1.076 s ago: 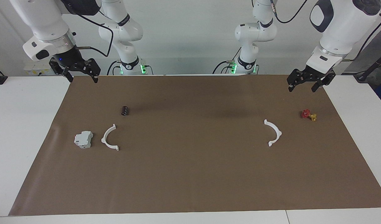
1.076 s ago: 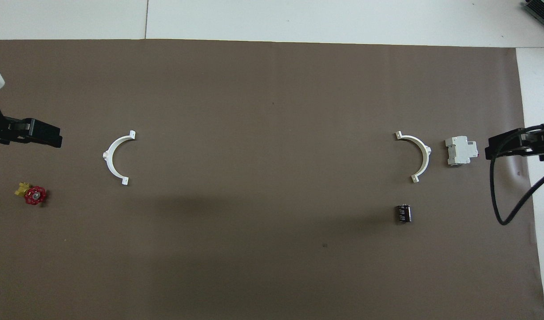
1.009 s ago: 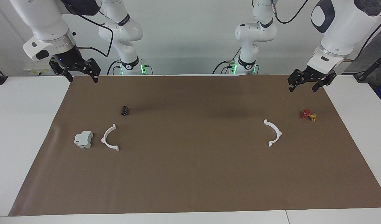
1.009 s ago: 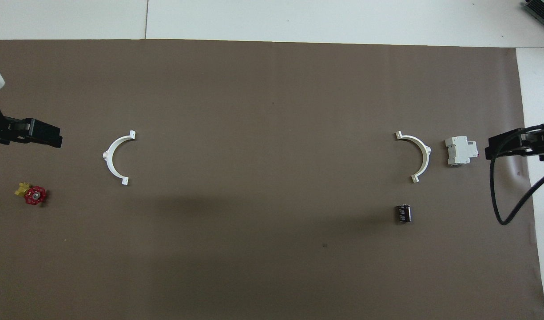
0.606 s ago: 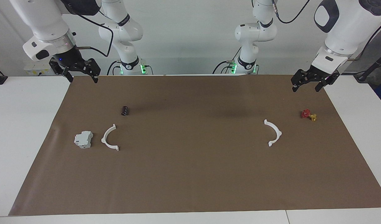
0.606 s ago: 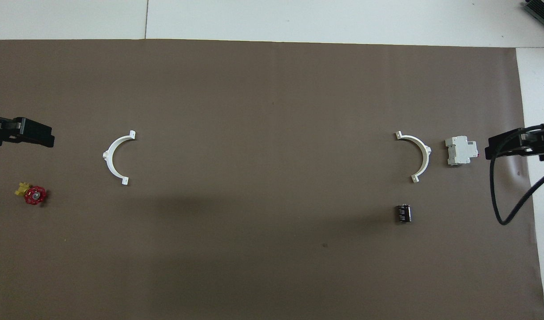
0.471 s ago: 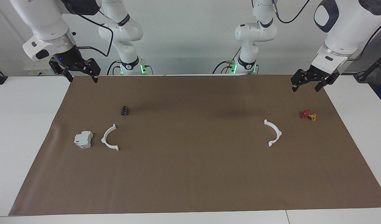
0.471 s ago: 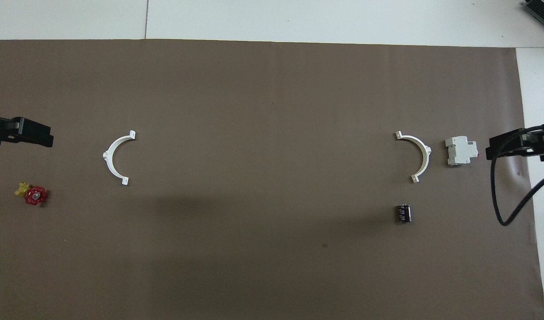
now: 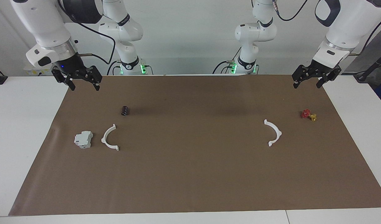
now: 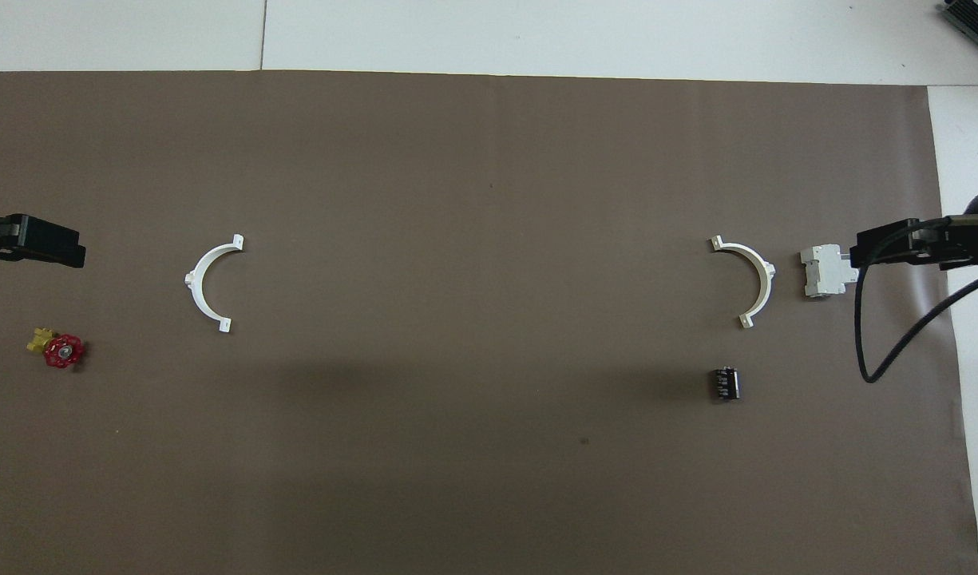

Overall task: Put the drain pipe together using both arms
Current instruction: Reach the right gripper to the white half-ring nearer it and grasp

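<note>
The drain pipe lies in two separate white half-rings on the brown mat. One half-ring [image 9: 103,139] [image 10: 766,279] rests toward the right arm's end, beside a grey-white block. The other half-ring [image 9: 279,132] [image 10: 195,279] rests toward the left arm's end. My right gripper [image 9: 84,87] [image 10: 876,249] hangs open and empty over the mat's edge at its own end. My left gripper [image 9: 307,85] [image 10: 53,243] hangs open and empty over the mat's edge at the other end. Neither gripper touches a half-ring.
A grey-white boxy block [image 9: 83,139] [image 10: 828,271] sits close beside the right-end half-ring. A small black cylinder [image 9: 125,110] [image 10: 725,382] lies nearer to the robots than that half-ring. A red-and-yellow valve [image 9: 308,114] [image 10: 57,349] lies near the left arm's end. A black cable [image 10: 888,351] loops from the right arm.
The right gripper has come down a little and shifted inward toward the block. The left gripper has drifted outward and slightly up. Nothing on the mat has moved.
</note>
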`<state>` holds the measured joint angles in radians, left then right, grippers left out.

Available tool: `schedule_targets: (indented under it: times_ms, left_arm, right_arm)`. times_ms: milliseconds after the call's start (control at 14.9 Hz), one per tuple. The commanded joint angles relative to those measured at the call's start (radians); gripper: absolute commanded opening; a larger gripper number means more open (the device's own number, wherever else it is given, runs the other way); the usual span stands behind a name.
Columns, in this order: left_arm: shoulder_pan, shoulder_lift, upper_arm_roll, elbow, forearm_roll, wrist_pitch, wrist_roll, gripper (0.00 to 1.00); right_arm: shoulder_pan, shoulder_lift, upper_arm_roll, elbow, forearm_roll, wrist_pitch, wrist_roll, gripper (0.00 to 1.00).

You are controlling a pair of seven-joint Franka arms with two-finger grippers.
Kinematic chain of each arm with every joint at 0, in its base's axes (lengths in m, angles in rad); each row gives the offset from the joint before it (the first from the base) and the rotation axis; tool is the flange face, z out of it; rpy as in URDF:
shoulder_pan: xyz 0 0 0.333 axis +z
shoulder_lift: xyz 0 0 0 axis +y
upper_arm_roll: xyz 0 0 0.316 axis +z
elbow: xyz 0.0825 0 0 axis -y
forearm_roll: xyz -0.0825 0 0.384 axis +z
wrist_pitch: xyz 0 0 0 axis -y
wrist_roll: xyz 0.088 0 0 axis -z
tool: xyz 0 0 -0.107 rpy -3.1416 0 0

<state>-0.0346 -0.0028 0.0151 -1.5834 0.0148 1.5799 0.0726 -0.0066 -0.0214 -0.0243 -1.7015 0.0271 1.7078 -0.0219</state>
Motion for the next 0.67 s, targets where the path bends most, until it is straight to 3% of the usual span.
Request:
schedule_targets:
  times_ms: [0,606]
  left_arm:
    - [0.007,-0.014,-0.004,-0.003,0.007,-0.015,0.003,1.0]
    - [0.007,-0.014,-0.004,-0.003,0.007,-0.015,0.003,1.0]
  right_arm:
    - [-0.021,0.006,0.003,-0.168,0.033,0.184,-0.131,1.0]
    - [-0.049,0.271,0.003,-0.381,0.033,0.763,-0.554,1.0]
